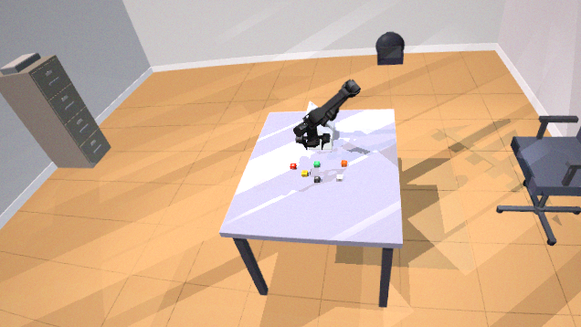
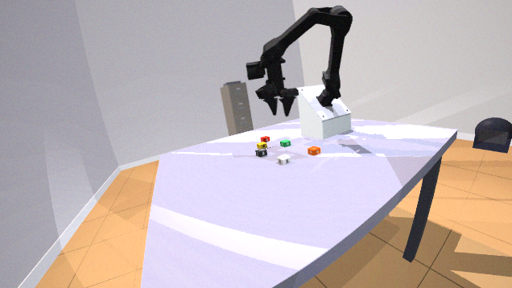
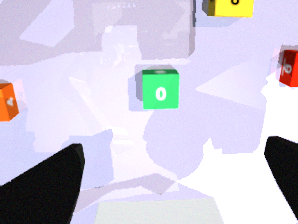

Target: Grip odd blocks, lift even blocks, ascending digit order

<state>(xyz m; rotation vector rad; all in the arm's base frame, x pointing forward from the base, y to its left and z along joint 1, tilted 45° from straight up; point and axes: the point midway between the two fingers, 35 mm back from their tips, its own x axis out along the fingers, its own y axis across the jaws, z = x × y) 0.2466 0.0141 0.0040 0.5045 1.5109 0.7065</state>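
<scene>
My gripper [image 1: 315, 148] [image 2: 281, 115] [image 3: 177, 149] is open and empty, high above the table, near the robot base. The green block [image 1: 316, 163] [image 2: 285, 143] [image 3: 160, 92] shows 0, upright near the middle of the wrist view, beyond the fingertips. The orange block [image 1: 343, 163] [image 2: 314, 150] [image 3: 4, 100] shows a tilted 4. The red block [image 1: 293, 166] [image 2: 265, 138] [image 3: 289, 68] shows a sideways, unclear digit. The yellow block [image 1: 304, 174] [image 2: 262, 145] [image 3: 242, 10] has its digit cut off. The black block [image 1: 317, 179] [image 2: 262, 153] and white block [image 1: 339, 177] [image 2: 283, 159] have unreadable digits.
The white robot base [image 2: 311, 121] stands behind the blocks on the table [image 1: 315, 215] [image 2: 225, 193]. Yellow and black sit close together. Bright patches and shadows cross the table top. A filing cabinet [image 1: 46, 119] and an office chair [image 1: 548, 160] stand off the table.
</scene>
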